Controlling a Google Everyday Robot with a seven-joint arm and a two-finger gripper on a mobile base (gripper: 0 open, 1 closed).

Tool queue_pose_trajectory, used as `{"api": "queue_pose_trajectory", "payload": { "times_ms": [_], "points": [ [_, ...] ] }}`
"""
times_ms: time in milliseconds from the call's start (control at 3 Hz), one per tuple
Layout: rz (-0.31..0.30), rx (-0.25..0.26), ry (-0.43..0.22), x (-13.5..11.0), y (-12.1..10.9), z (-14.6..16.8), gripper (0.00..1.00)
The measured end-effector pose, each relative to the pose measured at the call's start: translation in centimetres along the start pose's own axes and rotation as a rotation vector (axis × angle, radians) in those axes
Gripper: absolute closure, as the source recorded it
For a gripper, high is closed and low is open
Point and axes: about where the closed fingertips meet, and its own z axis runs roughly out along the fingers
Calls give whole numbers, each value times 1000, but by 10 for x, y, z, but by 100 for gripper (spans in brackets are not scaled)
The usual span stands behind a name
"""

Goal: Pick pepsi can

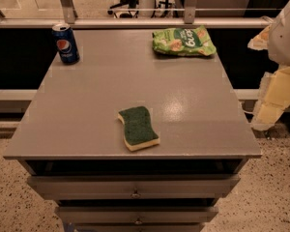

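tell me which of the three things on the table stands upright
The dark blue cylindrical pepsi can, far left; the green snack bag and green-topped yellow sponge lie flat. The gripper hangs far right, apart from all three.

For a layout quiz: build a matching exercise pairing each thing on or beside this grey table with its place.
Things:
1. dark blue cylindrical pepsi can
2. green crinkled snack bag
3. green-topped yellow sponge
4. pale end effector

Places:
A. off the grey table, past its right side
B. near the front edge, middle
C. far left corner
D. far edge, right

Pairs: 1-C, 2-D, 3-B, 4-A
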Motion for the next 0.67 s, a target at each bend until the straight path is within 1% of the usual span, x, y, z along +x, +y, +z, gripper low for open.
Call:
{"api": "queue_pose_trajectory", "payload": {
  "times_ms": [333,667],
  "points": [
    [0,0,0,0,0,0,0],
    [-14,-12,-52,-19,-7,17,0]
  ]
}}
